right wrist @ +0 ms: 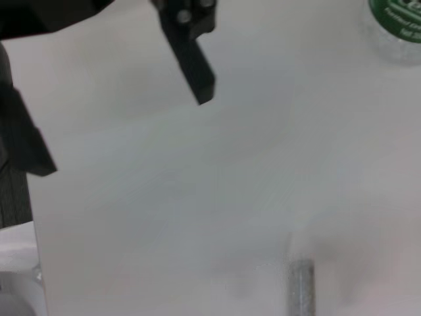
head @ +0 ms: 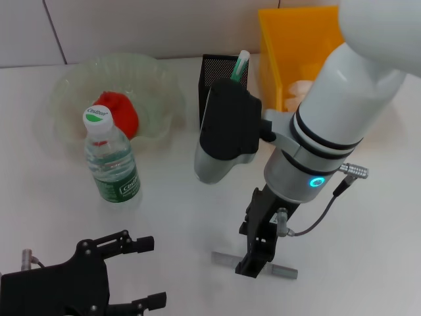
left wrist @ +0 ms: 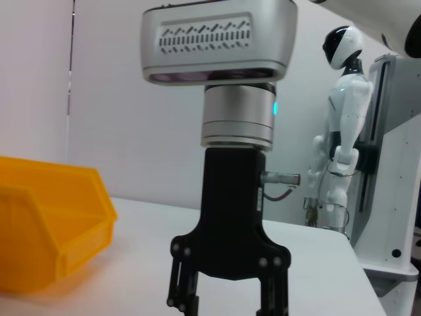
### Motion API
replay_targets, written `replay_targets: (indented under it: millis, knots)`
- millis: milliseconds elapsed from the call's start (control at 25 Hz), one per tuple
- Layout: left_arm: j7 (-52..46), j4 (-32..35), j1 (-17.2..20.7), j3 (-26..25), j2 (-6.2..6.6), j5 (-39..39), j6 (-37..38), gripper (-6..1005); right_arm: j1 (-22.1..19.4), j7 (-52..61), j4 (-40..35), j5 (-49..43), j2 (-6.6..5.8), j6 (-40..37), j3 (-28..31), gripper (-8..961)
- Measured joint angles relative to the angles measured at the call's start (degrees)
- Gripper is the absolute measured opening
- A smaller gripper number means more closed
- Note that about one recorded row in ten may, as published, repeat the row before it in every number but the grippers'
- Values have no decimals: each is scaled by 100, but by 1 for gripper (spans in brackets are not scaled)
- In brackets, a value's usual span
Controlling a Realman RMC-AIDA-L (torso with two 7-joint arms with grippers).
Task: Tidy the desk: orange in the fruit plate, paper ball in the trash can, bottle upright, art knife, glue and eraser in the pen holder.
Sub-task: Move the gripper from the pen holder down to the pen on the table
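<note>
My right gripper (head: 254,266) points straight down at the grey glue (head: 223,257) lying flat on the desk (head: 184,217). Its fingers stand apart in the left wrist view, right gripper (left wrist: 227,304) open. The glue (right wrist: 301,286) shows close by in the right wrist view. The orange (head: 118,112) lies in the fruit plate (head: 66,89). The bottle (head: 112,161) stands upright in front of the plate. The art knife (head: 241,66) sticks out of the pen holder (head: 217,76). A pale wad, seemingly the paper ball (head: 300,89), lies in the trash can (head: 289,46). My left gripper (head: 148,273) rests open at the near left. The eraser is out of view.
The trash can (left wrist: 46,230) stands just right of the pen holder at the back. My right arm's wrist housing (head: 227,131) hangs over the desk's middle, in front of the pen holder. A white humanoid figure (left wrist: 339,145) stands beyond the desk.
</note>
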Motion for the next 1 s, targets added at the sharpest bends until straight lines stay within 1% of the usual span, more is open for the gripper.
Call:
replay_targets:
  millis: [160, 320, 640, 920, 1000]
  knots:
    - [4, -4, 0, 0, 0, 0, -132, 813, -12, 19, 24, 0, 7, 122, -189, 689]
    - [-3, -7, 0, 34, 0, -1, -157, 813, 4, -5, 173, -42, 6, 383, -499, 689]
    - [-15, -17, 0, 44, 0, -1, -167, 813, 43, 2, 255, -44, 5, 533, -731, 689]
    - [-28, -15, 0, 44, 0, -1, -168, 813, 67, 18, 329, -48, 5, 559, -779, 689]
    - [-31, -15, -1, 47, 0, -1, -168, 813, 76, 21, 347, -49, 5, 559, -779, 658]
